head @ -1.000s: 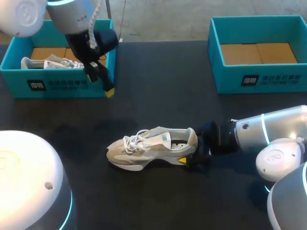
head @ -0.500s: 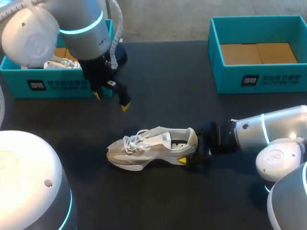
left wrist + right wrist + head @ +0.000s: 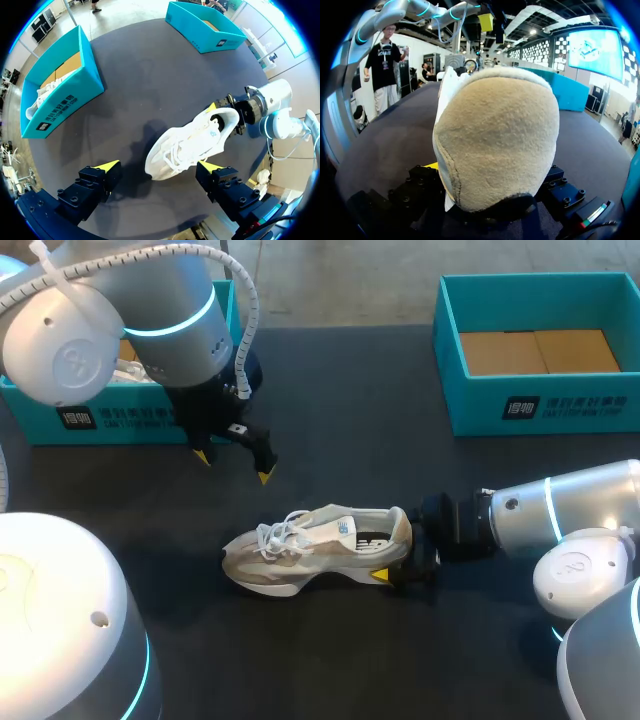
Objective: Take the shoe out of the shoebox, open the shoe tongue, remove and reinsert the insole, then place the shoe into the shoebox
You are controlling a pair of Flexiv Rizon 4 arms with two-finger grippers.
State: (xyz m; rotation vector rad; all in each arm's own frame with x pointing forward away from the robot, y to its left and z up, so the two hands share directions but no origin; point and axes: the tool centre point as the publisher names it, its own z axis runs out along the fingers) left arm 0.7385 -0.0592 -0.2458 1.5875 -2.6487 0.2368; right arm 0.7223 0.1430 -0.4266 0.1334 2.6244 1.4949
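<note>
Near the middle of the table (image 3: 350, 420), toward its front edge: a pale shoe (image 3: 320, 545) upright on its sole, long axis running left to right, toe toward the left edge, heel toward the right. On its tongue a blue mark (image 3: 345, 527), too small to read. Clamped on the heel, the right jaws. Wide apart, the left jaws, hanging above the table between the shoe and the teal shoebox (image 3: 35, 425) at the far left corner. At the far right corner, a second shoebox (image 3: 480, 400); on both fronts, black labels (image 3: 568, 407) with white print.

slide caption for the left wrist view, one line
Open left gripper hovers over the shoe on the table, its heel held by the right gripper.
</note>
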